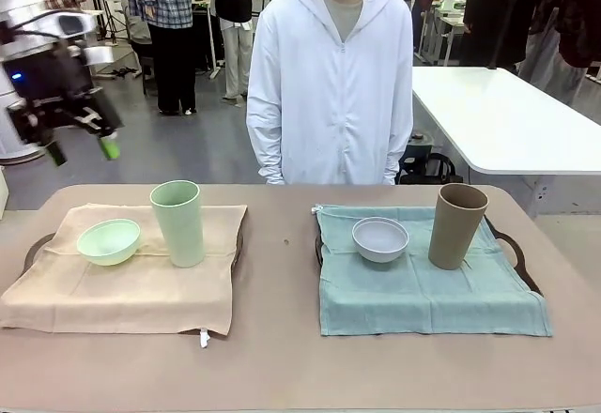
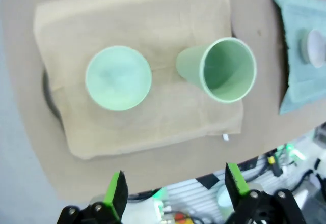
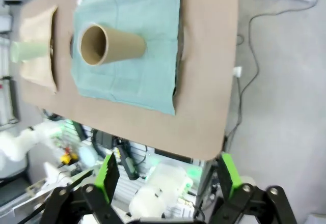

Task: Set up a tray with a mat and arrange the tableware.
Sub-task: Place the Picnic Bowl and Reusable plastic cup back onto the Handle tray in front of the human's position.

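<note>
Standing upright, mouths up, you have the green tumbler (image 1: 177, 222) beside the mint bowl (image 1: 109, 241) and the tan tumbler (image 1: 456, 225) beside the white bowl (image 1: 380, 238). Your left gripper (image 1: 83, 147) and right gripper (image 3: 168, 175) gape wide, empty. No writing is legible.

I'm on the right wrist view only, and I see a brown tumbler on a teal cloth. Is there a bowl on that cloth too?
Observer: Yes, a white bowl sits on the teal mat, left of the tan tumbler and apart from it.
Operator: And the other side?
Observer: On the beige mat a mint bowl stands beside the green tumbler.
Operator: Where's the left tool?
Observer: The left tool hangs open, high above the table's left end.
</note>
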Motion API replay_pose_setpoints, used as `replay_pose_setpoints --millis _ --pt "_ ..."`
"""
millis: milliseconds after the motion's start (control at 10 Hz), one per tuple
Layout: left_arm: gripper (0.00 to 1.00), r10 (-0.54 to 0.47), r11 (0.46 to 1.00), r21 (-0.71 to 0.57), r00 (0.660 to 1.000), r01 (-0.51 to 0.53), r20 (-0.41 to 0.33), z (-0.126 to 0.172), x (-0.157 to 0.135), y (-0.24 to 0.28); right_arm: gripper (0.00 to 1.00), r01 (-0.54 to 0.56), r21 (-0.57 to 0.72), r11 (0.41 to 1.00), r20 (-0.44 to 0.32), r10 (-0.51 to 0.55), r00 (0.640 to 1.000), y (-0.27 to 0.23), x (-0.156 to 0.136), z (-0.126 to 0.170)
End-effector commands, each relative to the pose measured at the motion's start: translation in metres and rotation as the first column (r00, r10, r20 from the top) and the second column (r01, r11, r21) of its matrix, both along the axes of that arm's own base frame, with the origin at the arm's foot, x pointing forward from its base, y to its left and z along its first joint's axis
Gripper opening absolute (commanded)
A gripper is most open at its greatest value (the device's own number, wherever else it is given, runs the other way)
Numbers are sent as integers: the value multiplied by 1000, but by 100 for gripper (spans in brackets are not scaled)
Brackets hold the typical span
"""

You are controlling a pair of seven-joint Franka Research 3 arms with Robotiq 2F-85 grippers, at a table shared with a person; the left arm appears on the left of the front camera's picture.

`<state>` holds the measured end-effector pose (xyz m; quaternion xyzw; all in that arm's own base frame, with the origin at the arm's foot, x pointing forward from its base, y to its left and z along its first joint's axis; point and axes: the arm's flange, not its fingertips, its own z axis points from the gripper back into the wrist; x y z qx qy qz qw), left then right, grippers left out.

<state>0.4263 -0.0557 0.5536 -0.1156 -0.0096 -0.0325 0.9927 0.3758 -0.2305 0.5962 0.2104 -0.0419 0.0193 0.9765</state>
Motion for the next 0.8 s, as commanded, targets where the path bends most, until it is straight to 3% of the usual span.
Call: replay_pose_setpoints --millis 0,100,500,600,700 --pt "100 145 989 -38 987 -142 73 -1 -29 -7 100 24 -112 993 -40 -29 999 11 11 1" --pt "100 0 1000 0 1000 0 0 0 0 0 100 0 0 1000 0 0 1000 0 0 0" --pt "100 35 999 -15 999 -34 15 -3 -10 1 100 7 -19 1000 -9 -7 1000 -2 2 0" --pt "100 -62 997 -46 998 63 16 -10 -28 11 100 -83 0 997 -15 83 996 1 -30 -15" --pt "100 -134 985 -111 991 131 -28 -15 -45 27 100 -118 51 992 -29 119 992 0 -58 -31"
